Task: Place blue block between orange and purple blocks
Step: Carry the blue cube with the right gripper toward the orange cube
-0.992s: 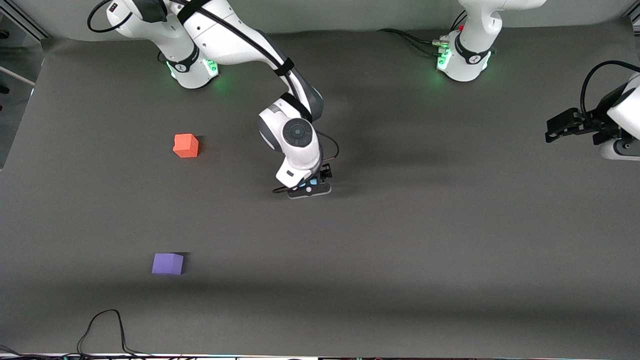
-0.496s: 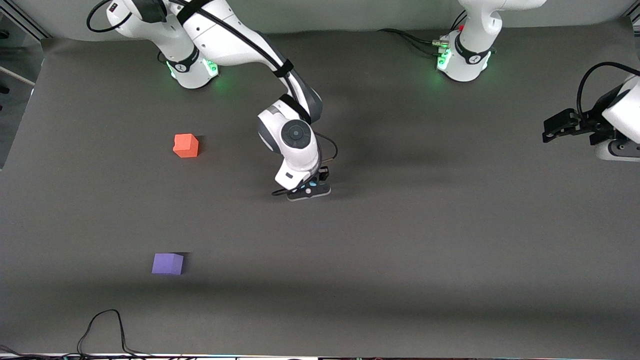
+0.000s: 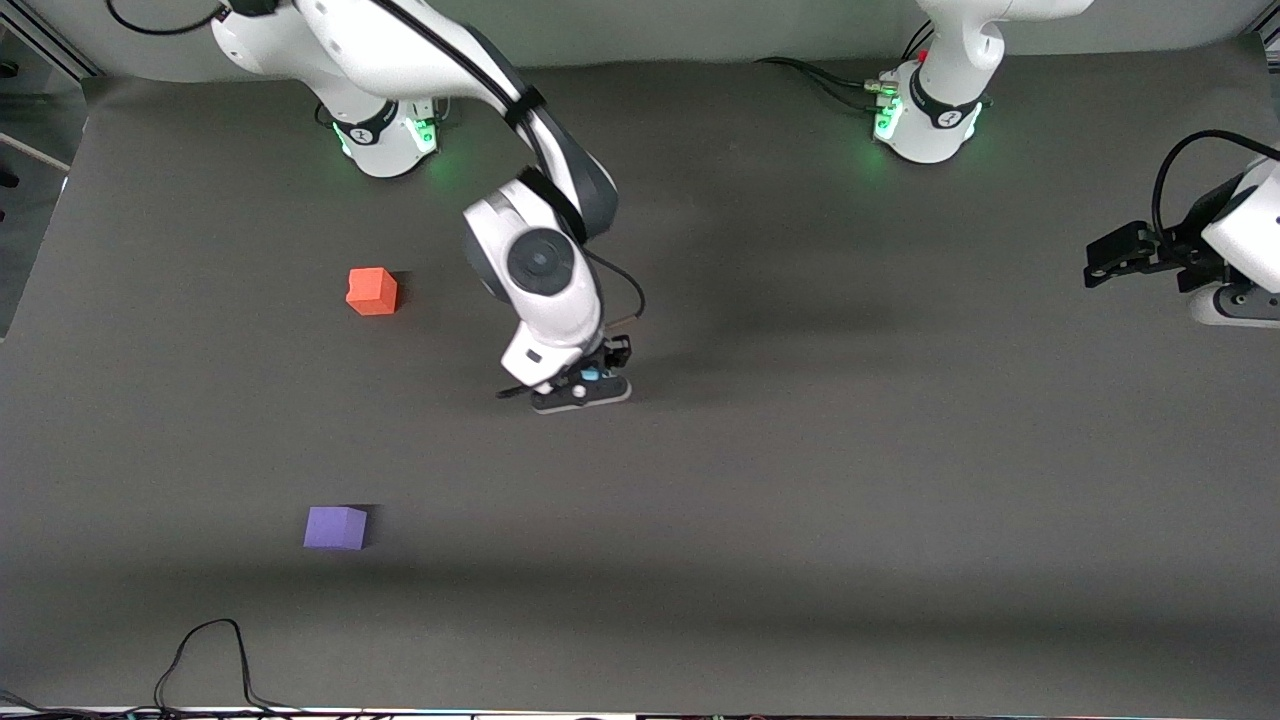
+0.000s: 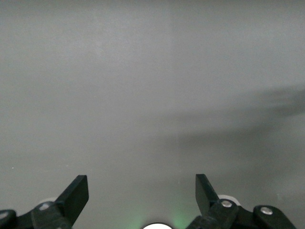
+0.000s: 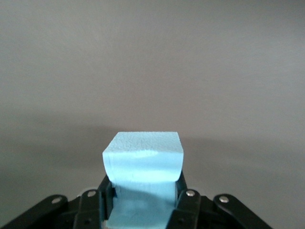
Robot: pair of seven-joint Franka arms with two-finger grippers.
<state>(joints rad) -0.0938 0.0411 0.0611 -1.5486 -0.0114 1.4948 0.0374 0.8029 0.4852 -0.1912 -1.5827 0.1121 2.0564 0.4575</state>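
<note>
The purple block (image 3: 335, 528) sits nearest the camera, the orange block (image 3: 372, 291) farther back. My right gripper (image 5: 143, 198), arm bent downward, clamps the blue block (image 5: 143, 164) above bare mat. My left gripper (image 4: 142, 195) waits, fingers apart.

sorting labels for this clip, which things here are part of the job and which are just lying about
Part of the job:
- blue block, clamped in the right pincer over the middle of the table
- orange block
- purple block, nearer the front camera than the orange one

Just lying about:
- black cable at the table's near edge
- left pincer, open, waiting
</note>
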